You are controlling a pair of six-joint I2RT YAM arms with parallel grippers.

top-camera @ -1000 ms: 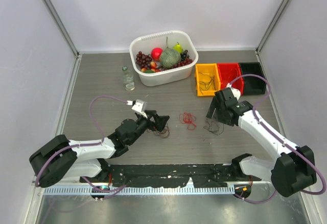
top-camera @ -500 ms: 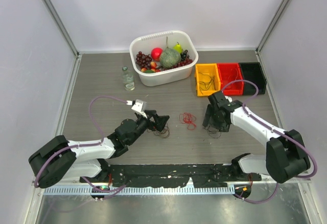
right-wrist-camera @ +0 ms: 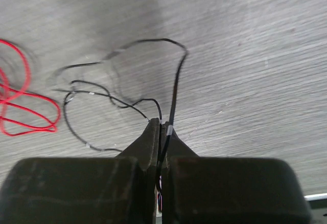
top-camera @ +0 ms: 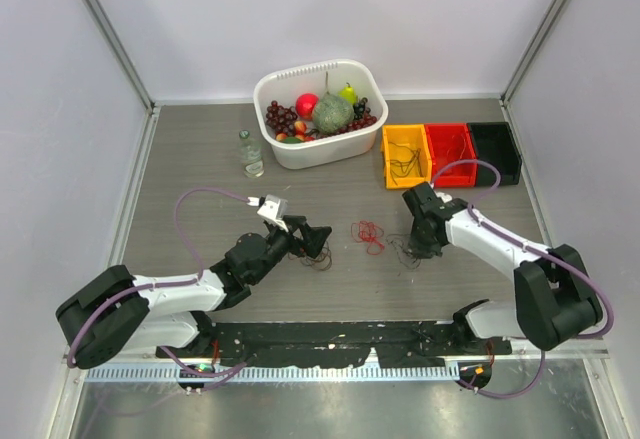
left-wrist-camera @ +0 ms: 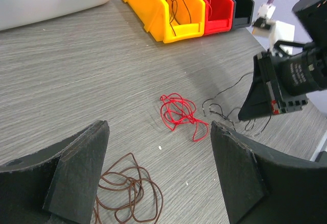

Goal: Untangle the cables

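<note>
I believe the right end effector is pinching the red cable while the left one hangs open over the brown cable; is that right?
No: the right wrist view shows the right end effector pinching the black cable, not the red cable. The left end effector does hang open over the brown cable.

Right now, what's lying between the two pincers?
A tangle of thin red wire lies between the open left pincer and the right pincer, shut on a thin black wire; the top view shows it best.
</note>
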